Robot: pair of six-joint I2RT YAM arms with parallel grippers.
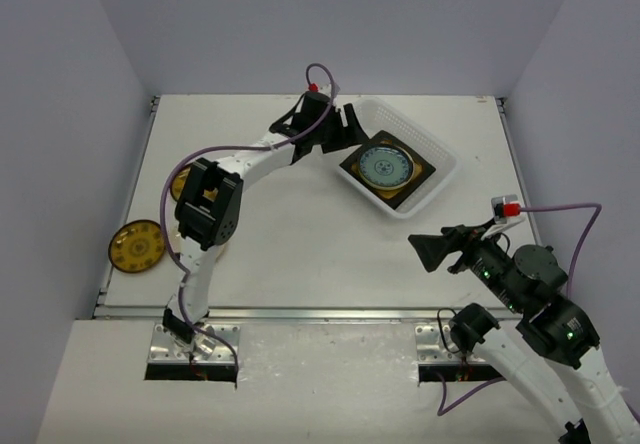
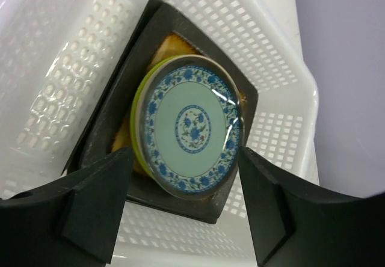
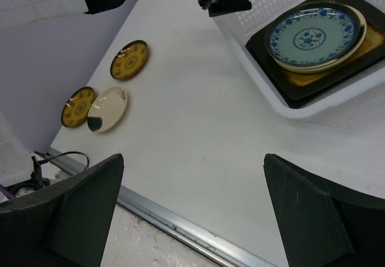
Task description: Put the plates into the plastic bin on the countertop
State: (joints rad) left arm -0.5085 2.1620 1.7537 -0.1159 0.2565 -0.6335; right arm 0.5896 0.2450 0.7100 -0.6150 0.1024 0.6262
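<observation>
The plastic bin (image 1: pixel 437 153) stands at the back right of the countertop (image 1: pixel 300 234). It holds a stack: a blue-patterned round plate (image 2: pixel 192 125) on a green-rimmed plate, above a black square plate (image 2: pixel 114 122). My left gripper (image 2: pixel 183 207) hovers open over the stack at the bin's left side (image 1: pixel 345 134), and nothing is between its fingers. At the left lie two yellow plates (image 3: pixel 129 59) (image 3: pixel 78 106) and a cream plate (image 3: pixel 107 109). My right gripper (image 1: pixel 420 251) is open over the front right of the countertop and holds nothing.
The metal front edge (image 3: pixel 180 222) runs below my right gripper. The left arm (image 1: pixel 215 204) arches over the left half of the countertop and partly covers one yellow plate (image 1: pixel 182 182). Grey walls enclose the sides and back.
</observation>
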